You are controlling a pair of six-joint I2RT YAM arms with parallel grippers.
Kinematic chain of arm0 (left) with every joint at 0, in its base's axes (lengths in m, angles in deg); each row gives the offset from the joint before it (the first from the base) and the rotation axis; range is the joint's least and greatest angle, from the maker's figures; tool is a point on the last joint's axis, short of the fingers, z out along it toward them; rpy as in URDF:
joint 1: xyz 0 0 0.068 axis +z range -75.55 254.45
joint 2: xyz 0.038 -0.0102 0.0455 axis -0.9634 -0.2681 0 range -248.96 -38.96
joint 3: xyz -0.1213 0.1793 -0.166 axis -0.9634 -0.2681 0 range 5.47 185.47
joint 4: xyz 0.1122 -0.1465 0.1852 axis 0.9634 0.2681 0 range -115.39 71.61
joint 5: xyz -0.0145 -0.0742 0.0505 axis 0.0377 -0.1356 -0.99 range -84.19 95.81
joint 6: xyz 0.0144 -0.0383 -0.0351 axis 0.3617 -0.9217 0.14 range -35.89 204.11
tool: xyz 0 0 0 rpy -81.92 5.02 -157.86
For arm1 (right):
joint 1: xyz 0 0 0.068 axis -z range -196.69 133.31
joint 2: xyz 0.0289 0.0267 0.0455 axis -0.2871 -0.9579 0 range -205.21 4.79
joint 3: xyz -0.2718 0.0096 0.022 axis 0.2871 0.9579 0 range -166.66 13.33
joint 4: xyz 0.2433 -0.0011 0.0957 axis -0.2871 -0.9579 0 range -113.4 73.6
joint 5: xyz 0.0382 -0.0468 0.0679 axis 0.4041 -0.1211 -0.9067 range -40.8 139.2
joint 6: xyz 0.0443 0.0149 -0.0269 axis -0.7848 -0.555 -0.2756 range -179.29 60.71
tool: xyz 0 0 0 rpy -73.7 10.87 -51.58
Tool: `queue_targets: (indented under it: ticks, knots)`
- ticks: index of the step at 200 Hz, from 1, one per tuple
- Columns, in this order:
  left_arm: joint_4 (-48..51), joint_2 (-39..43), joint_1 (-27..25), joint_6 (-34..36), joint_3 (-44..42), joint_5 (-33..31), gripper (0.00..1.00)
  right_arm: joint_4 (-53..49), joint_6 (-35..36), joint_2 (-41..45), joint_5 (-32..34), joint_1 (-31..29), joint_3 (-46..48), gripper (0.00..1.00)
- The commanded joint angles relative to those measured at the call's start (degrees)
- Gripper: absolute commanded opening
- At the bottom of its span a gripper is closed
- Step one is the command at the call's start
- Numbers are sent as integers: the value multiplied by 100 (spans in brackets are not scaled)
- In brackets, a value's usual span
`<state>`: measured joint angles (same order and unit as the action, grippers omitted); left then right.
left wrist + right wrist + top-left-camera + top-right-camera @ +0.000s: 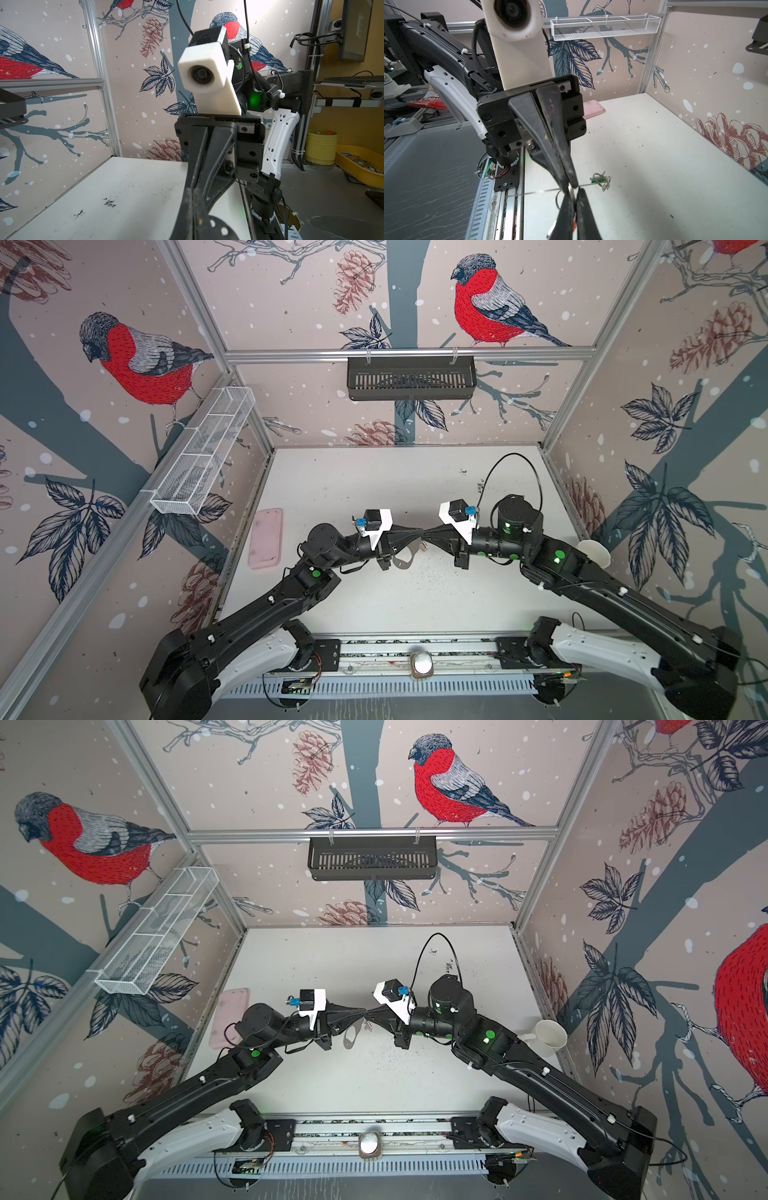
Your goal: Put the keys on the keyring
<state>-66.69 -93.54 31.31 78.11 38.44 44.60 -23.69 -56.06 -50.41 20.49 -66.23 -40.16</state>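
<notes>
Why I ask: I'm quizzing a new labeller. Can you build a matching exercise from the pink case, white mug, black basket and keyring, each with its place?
Things:
1 pink case
2 white mug
3 black basket
4 keyring

Places:
A hung on the back rail
B held in the left gripper
C flat on the table, left side
D at the table's right edge

Pairs: 1-C, 2-D, 3-A, 4-B
</notes>
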Motion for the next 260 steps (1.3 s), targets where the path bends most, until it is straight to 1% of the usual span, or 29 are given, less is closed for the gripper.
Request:
queue_targets:
  ticks: [1,32,58,74,92,121,139,156,179,184,197,214,238,260]
  knots:
    - [17,135,15,36,51,-68,9,-67,139,-35,181,-12,-101,0]
    - [321,311,93,149,136,-64,18,-343,191,-61,277,-4,-176,0]
    - [687,446,170,307,251,-114,21,-597,240,-111,339,10,-288,0]
    - [1119,531,217,503,414,-213,21,-781,280,-161,378,13,-399,0]
    - [2262,523,222,900,839,-581,21,-1118,344,-289,466,11,-642,0]
    - [4075,327,186,1456,1681,-1166,21,-2094,582,-766,663,-4,-1398,0]
    - [4871,233,117,1752,2097,-1503,20,-2578,707,-1048,836,-12,-1843,0]
    - [5428,156,53,2013,2386,-1747,20,-3021,809,-1305,996,-27,-2264,0]
    - [5754,151,27,2317,2726,-1845,21,-3734,954,-1633,1177,-34,-2915,0]
    - [5763,162,29,2380,2754,-1846,22,-3906,976,-1838,1212,-37,-3061,0]
    - [5794,153,24,2554,2813,-1729,24,-4195,1025,-2038,1273,-49,-3361,0]
    - [5918,46,24,2719,2966,-1599,26,-4333,1030,-2134,1247,-76,-3577,0]
    - [6089,-152,24,2890,3143,-1611,28,-4523,1025,-2240,1249,-90,-3851,0]
    - [6074,-290,24,3010,3213,-1507,30,-4525,1044,-2237,1151,-126,-3883,0]
